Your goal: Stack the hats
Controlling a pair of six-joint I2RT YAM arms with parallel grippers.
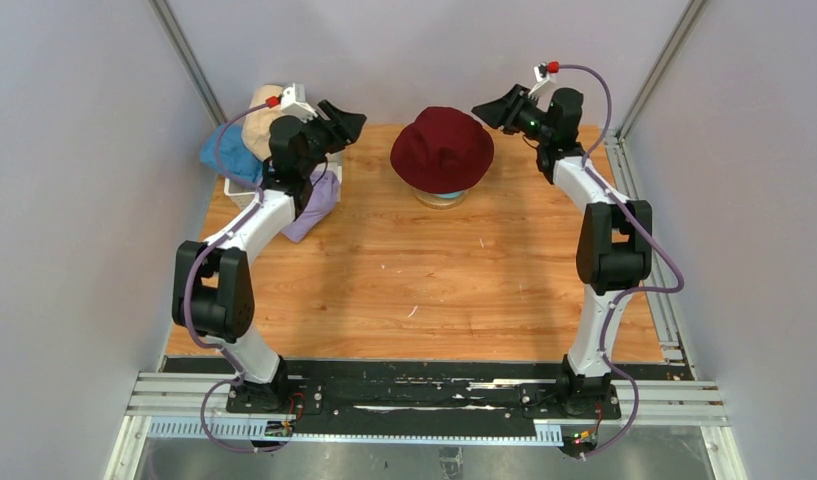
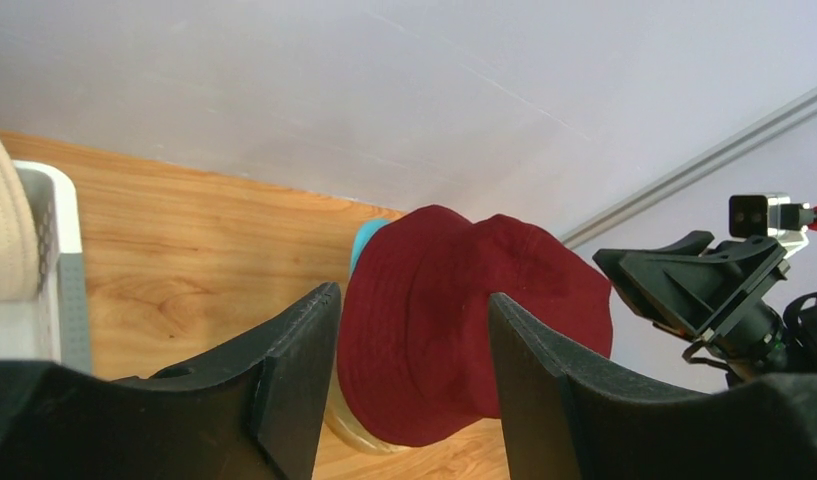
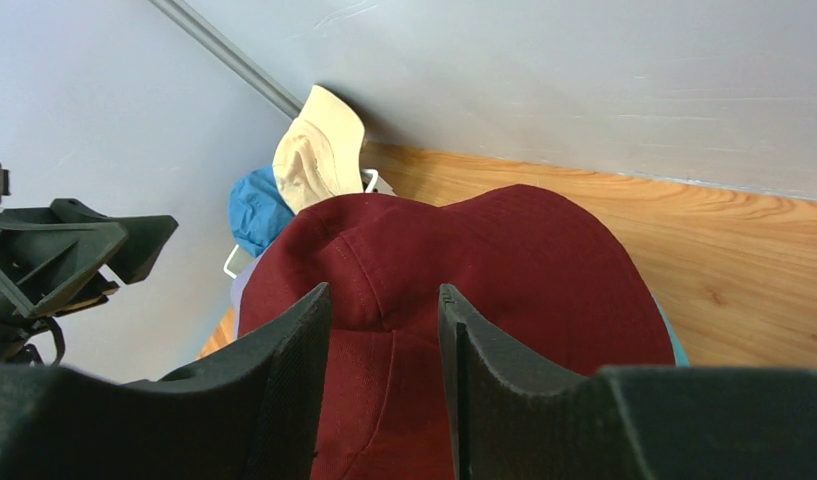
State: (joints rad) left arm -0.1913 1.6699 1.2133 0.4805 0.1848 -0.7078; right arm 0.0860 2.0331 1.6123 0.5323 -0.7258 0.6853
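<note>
Wood-grain surface [image 1: 404, 290]. Back left: one white mesh basket [image 2: 54, 260] holding soft beige hat [image 1: 262, 120] and blue hat [image 1: 229, 155], with lavender hat [image 1: 319, 205] drooping at its near edge. Back centre: domed dark red hat [image 1: 442, 148] stacked on teal hat [image 2: 367, 240]. Flanking, apart from it: left hand [image 1: 352, 122] and right hand [image 1: 482, 108], part open, empty.

We glimpse a sliver of teal hat [image 2: 368, 240] under red hat [image 1: 442, 148], stand [image 1: 440, 201] mostly covered, lavender hat [image 1: 322, 205] partly behind left arm [image 1: 259, 215]
</note>
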